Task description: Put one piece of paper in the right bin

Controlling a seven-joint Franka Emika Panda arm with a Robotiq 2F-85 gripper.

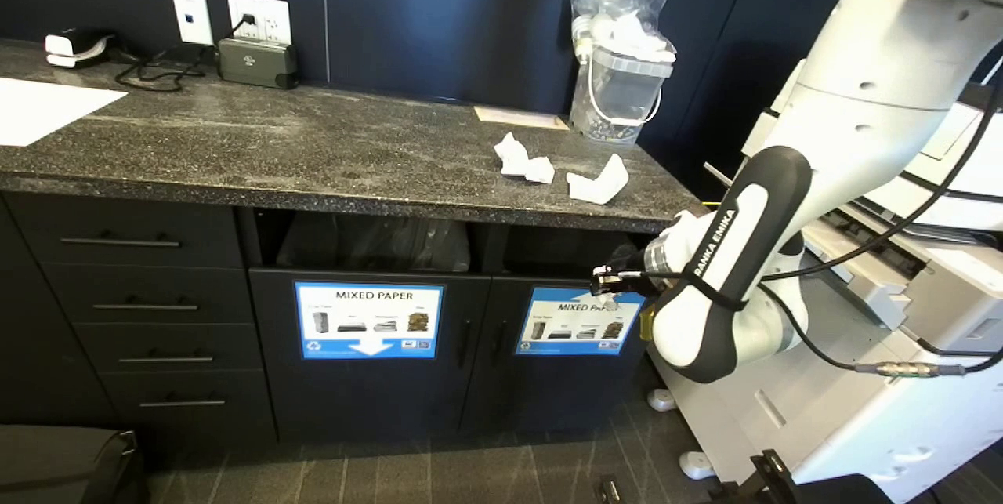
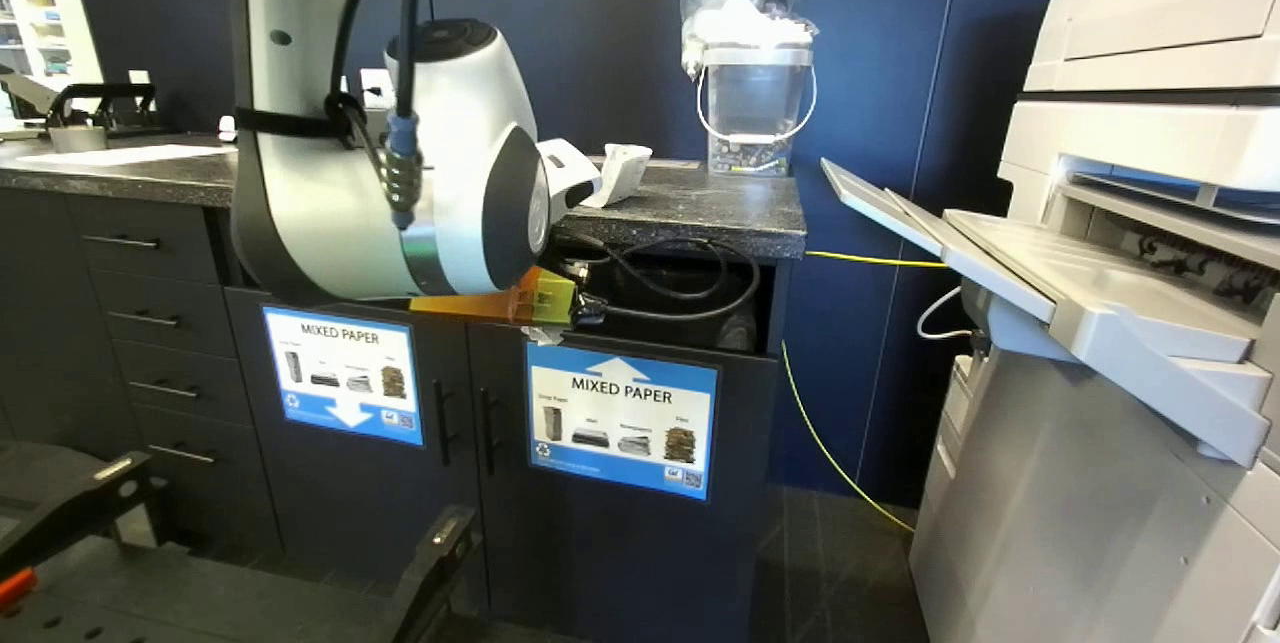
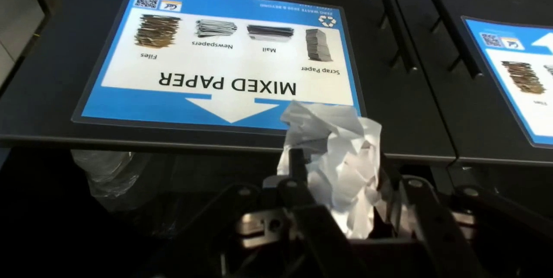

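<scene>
The right bin [image 1: 548, 248] is the right-hand opening in the dark cabinet front, under the counter; it also shows in an exterior view [image 2: 690, 333] and, upside down, in the wrist view [image 3: 173, 187]. Its blue-framed sign [image 2: 622, 420] reads MIXED PAPER with an arrow towards the opening. My gripper [image 3: 341, 163] is shut on a crumpled white piece of paper [image 3: 345, 157], in front of the right bin's opening near its lower edge. In an exterior view the gripper [image 1: 607, 282] is small; the arm partly hides it in an exterior view [image 2: 575, 308].
Two more crumpled papers [image 1: 523, 161] [image 1: 599, 180] lie on the counter [image 1: 313, 143] above. A twin opening [image 1: 372, 241] with a similar sign [image 1: 368, 321] is to the left. Door handles [image 3: 397, 31] stick out. A clear bucket [image 1: 615, 96] and a printer [image 2: 1130, 253] stand nearby.
</scene>
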